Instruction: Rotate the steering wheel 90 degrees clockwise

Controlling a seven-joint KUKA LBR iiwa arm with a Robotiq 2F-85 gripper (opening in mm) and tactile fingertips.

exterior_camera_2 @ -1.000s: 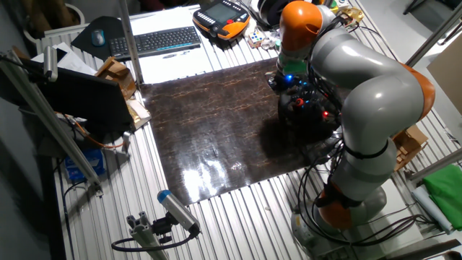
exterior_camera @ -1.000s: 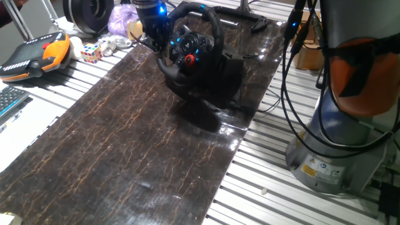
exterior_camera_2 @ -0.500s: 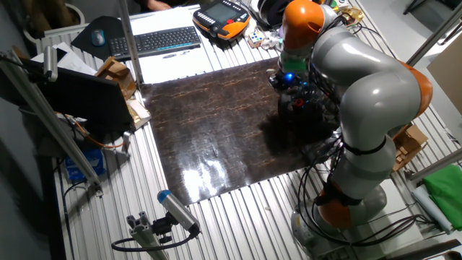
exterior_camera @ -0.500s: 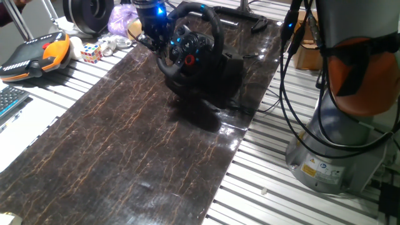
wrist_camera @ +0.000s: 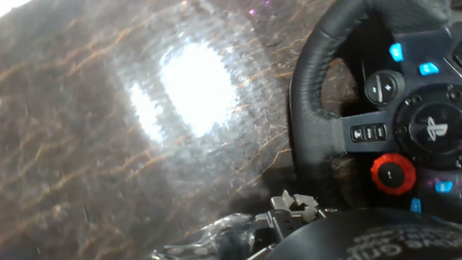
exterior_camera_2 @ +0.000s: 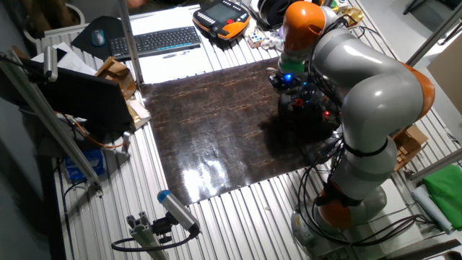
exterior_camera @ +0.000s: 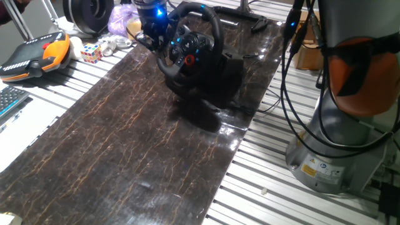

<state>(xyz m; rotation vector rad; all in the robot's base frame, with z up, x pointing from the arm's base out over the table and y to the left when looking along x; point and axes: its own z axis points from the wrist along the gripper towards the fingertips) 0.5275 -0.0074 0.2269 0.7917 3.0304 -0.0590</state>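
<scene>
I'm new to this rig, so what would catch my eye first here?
The big grey and orange robot arm bends over the far end of the dark marble-patterned mat. Its gripper sits at the rim of the black steering wheel, whose hub shows a red button and blue lights.

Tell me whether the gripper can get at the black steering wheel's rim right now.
Probably yes: the gripper sits right at the black steering wheel rim's left edge, with nothing between them. Actual contact isn't clear.

Bulky silver-grey arm (exterior_camera_2: 375, 101), orange joints, black cables, blue light.
</scene>
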